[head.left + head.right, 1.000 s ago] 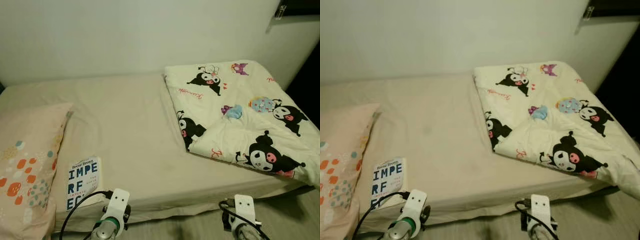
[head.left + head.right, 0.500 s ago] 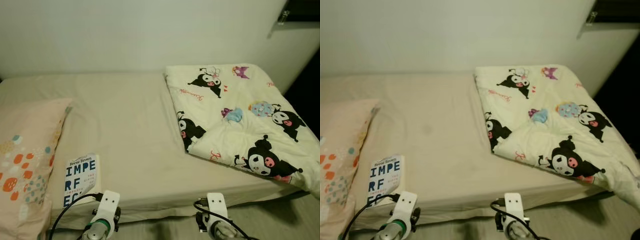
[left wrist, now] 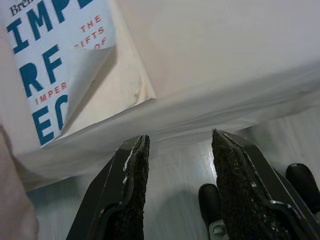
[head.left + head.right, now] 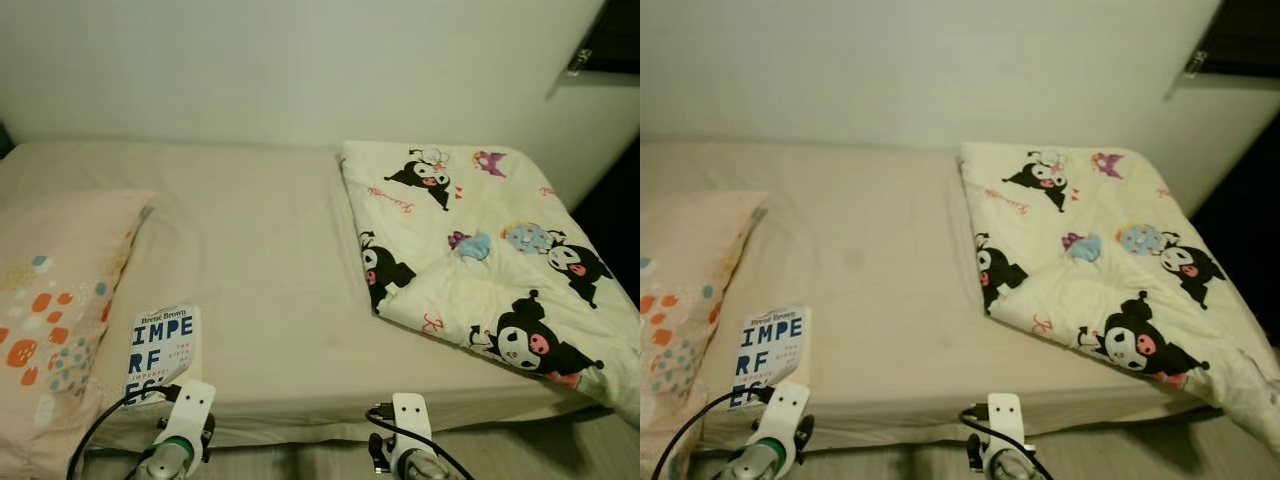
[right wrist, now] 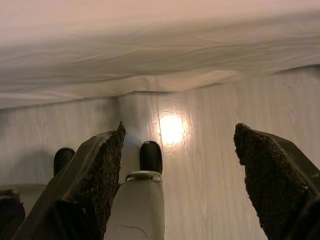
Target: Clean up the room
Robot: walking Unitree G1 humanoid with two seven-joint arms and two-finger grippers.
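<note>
Pillow (image 4: 55, 320): peach with coloured spots, lying at the left end of the bed (image 4: 260, 260).
Book (image 4: 162, 352): white cover with blue letters, flat near the bed's front edge, just beside the pillow; its cover corner curls up.
Left gripper (image 3: 180, 170): jaws apart, held low before the bed edge, below the book.
Right gripper (image 5: 177, 165): jaws wide apart, over the pale floor (image 5: 210, 165) beside the bed.
Blanket (image 4: 480, 260): cartoon-printed, folded on the bed's right half.
</note>
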